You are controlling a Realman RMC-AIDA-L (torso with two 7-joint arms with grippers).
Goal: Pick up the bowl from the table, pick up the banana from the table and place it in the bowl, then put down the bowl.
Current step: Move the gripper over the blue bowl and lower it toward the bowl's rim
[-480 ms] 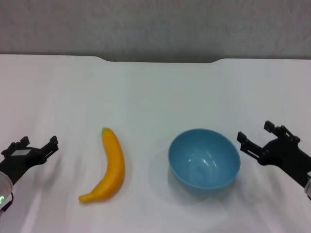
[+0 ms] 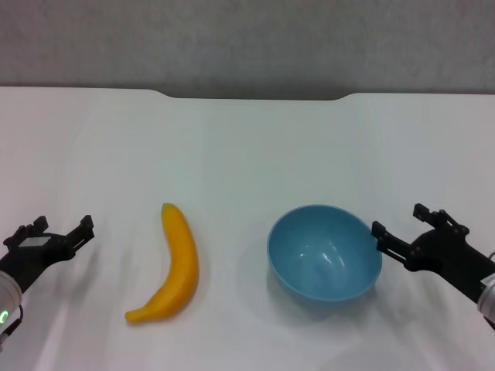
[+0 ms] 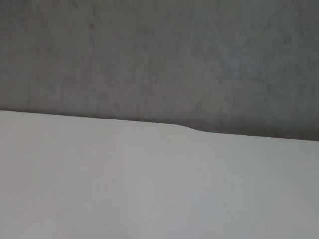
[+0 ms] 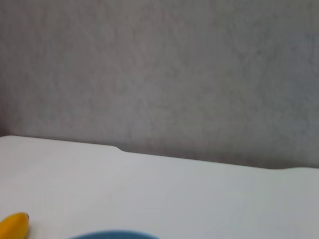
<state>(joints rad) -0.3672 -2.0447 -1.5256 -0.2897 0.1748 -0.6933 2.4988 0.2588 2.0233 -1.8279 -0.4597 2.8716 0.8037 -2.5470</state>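
The light-blue bowl (image 2: pixel 325 252) stands upright on the white table (image 2: pixel 247 147), right of centre. The yellow banana (image 2: pixel 173 263) lies on the table to its left, clear of it. My right gripper (image 2: pixel 401 224) is open and empty; its near fingertip is right beside the bowl's right rim. My left gripper (image 2: pixel 52 226) is open and empty at the left edge, well left of the banana. The right wrist view shows the bowl's rim (image 4: pixel 113 234) and an end of the banana (image 4: pixel 14 227). The left wrist view shows only bare table (image 3: pixel 149 184) and wall.
The table's far edge has a shallow cutout (image 2: pixel 255 96) against a grey wall (image 2: pixel 247 39). Nothing else stands on the tabletop.
My right gripper has moved left and slightly down, closing in on the bowl's right rim. The left gripper, bowl and banana have not moved.
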